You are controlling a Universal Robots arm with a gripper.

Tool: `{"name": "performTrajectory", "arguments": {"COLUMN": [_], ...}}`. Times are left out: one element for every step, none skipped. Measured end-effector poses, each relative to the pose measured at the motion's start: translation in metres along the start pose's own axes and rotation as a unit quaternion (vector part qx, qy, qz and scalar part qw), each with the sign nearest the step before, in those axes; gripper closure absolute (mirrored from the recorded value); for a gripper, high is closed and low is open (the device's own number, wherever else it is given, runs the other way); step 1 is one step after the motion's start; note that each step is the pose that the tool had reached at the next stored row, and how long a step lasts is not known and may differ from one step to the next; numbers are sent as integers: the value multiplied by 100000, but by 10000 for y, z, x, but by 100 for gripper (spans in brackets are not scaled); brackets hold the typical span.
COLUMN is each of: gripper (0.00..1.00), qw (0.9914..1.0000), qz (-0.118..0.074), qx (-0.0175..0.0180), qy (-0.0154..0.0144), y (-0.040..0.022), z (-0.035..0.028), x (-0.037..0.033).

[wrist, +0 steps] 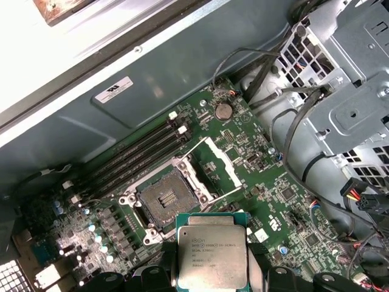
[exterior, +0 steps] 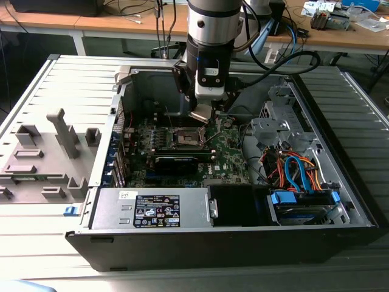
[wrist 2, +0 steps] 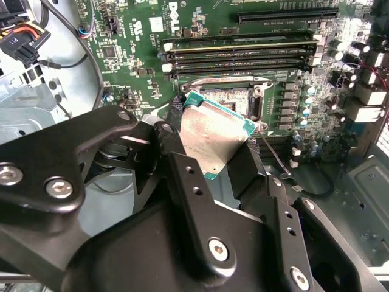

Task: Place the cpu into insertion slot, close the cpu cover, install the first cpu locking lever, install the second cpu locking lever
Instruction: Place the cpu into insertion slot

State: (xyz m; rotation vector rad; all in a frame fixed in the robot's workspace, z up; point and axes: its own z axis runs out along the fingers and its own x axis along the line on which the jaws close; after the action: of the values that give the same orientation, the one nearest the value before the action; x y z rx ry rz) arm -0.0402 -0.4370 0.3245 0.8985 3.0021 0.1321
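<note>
Here the black two-fingered gripper (wrist 2: 209,152) pinches the small square silvery-topped cpu (wrist: 212,250) by its edges, held apart from the dark, silver-rimmed insertion slot (wrist: 164,198). The thin silvery cpu cover (wrist: 223,158) stands flipped open beside it, leaving the socket uncovered. In the exterior view, a long black block (exterior: 176,163) lies at the slot's six o'clock and a grey metal drive cage (exterior: 279,115) at three o'clock.

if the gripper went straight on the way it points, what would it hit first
Most likely the open insertion slot, just ahead of the cpu that the gripper holds. Depth is unclear, so it may meet the slot's rim first.
</note>
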Motion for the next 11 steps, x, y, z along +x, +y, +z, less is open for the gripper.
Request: {"name": "performTrajectory", "arguments": {"gripper": [45, 45, 45, 45, 45, 45, 45, 45, 45, 45, 45], "qw": [100000, 100000, 100000, 100000, 100000, 99999, 99999, 99999, 99999, 99999, 99998], "qz": [80, 140, 194, 238, 287, 327, 377, 411, 465, 509, 588], "qx": [1, 0, 0, -5, -4, -3, -5, -5, -7, -7, -11], "qy": [-7, -14, -19, -20, -25, -28, -33, -35, -39, -43, -50], "y": [0, 0, 0, 0, 0, 0, 0, 0, 0, 0, 0], "z": [0, 0, 0, 0, 0, 0, 1, 1, 1, 1, 1], "x": [0, 0, 0, 0, 0, 0, 0, 0, 0, 0, 0]}}
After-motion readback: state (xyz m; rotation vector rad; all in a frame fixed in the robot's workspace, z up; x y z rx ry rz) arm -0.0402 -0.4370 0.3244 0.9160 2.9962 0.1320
